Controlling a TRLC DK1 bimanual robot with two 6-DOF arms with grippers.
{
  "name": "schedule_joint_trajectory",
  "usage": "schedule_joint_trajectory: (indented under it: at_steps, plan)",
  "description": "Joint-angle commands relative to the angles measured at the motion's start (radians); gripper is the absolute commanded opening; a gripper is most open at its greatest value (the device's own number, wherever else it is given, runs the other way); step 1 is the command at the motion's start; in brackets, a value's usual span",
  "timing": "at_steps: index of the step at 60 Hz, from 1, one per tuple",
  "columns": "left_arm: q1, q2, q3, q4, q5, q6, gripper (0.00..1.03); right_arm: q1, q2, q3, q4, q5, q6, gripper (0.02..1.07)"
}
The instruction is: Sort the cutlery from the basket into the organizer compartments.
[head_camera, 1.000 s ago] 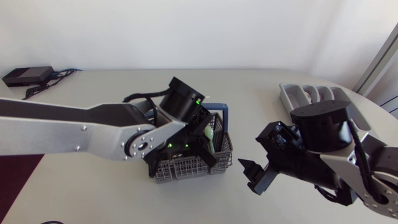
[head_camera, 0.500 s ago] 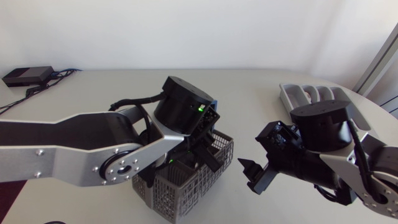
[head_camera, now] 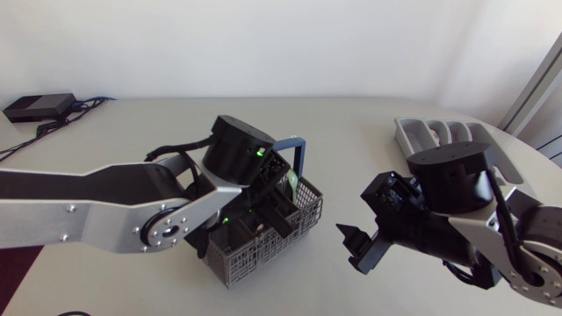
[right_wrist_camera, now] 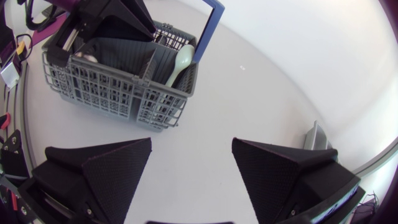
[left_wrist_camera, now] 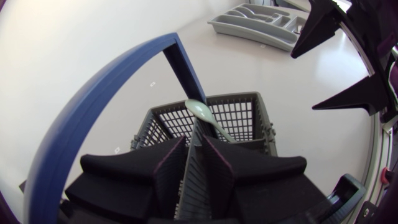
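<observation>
A grey mesh cutlery basket (head_camera: 259, 250) with a blue handle (head_camera: 295, 154) stands left of the table's middle. A pale green spoon (head_camera: 292, 183) leans in its far compartment, seen too in the wrist views as a green spoon (left_wrist_camera: 208, 119) and green spoon (right_wrist_camera: 181, 61). My left gripper (head_camera: 276, 211) reaches down into the basket. Its fingers (left_wrist_camera: 169, 171) press on the basket's middle wall (left_wrist_camera: 196, 165) from both sides. My right gripper (head_camera: 356, 247) hangs open right of the basket (right_wrist_camera: 118, 87), holding nothing. The grey organizer (head_camera: 439, 133) lies at the far right.
A black box (head_camera: 37, 107) with cables sits at the table's back left corner. Bare tabletop lies between the basket and the organizer (left_wrist_camera: 261, 18). My right arm's body stands in front of the organizer.
My left arm lifted and tilted the basket toward the front left, then brought it back a little to the right and lower. The blue handle now stands up. My right arm kept still.
</observation>
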Motion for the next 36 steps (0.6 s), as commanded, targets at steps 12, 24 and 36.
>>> schedule_joint_trajectory:
  at_steps: [12,24,36]
  plan:
    - [0.036,-0.005,-0.040,0.121,0.187,-0.019,0.26,0.002,0.030,-0.001,0.013,0.014,-0.015,0.95]
    - [0.016,-0.030,-0.067,0.164,0.294,-0.006,0.28,0.005,0.051,0.006,0.034,0.002,-0.037,0.95]
    - [0.065,-0.054,-0.100,0.161,0.415,0.013,0.34,0.000,0.059,0.004,0.057,-0.079,-0.060,0.95]
